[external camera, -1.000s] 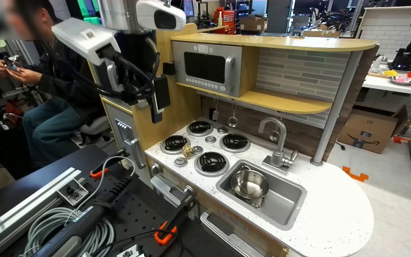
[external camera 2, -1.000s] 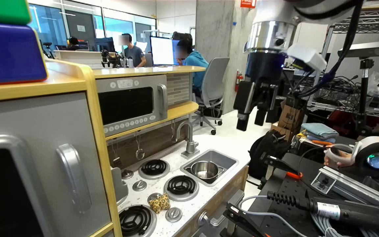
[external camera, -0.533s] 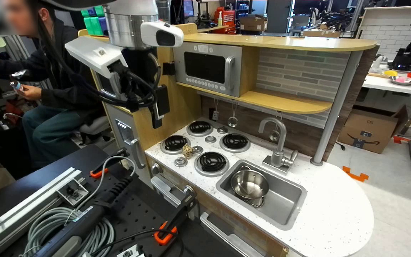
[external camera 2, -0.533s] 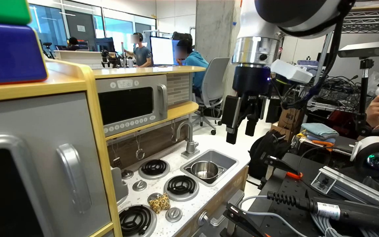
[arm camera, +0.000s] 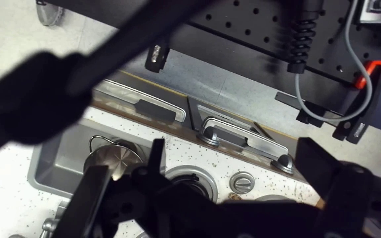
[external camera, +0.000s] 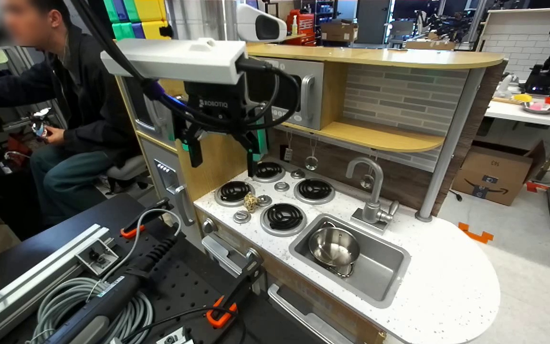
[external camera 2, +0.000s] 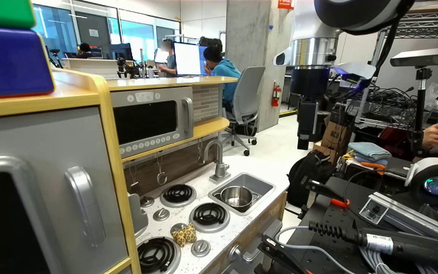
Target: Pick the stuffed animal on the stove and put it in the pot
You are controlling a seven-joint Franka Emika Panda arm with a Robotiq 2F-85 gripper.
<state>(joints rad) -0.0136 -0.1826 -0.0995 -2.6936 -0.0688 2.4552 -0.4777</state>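
Note:
The stuffed animal (external camera: 250, 202) is small, with a yellow leopard print. It lies among the burners and knobs of the stove (external camera: 283, 217), also in an exterior view (external camera 2: 184, 234). In the wrist view only a small bit of the stuffed animal (arm camera: 234, 196) shows; my gripper hides the rest. The silver pot (external camera: 334, 247) stands in the sink basin, and the pot also shows in an exterior view (external camera 2: 237, 197) and the wrist view (arm camera: 112, 155). My gripper (external camera: 224, 165) is open and empty, high above the worktop, fingers pointing down. It also shows in the wrist view (arm camera: 232, 142).
The sink (external camera: 385, 286) with its faucet (external camera: 374, 191) lies beside the burners. A microwave (external camera: 280, 91) and yellow shelf (external camera: 385, 136) overhang the back. A tall cabinet (external camera 2: 51, 182) borders the stove. A black table (external camera: 174, 267) with cables and clamps stands along the front.
My gripper has turned about the vertical, so both fingers now show spread in an exterior view. It dipped, then shifted sideways. The stuffed animal and the pot have not moved.

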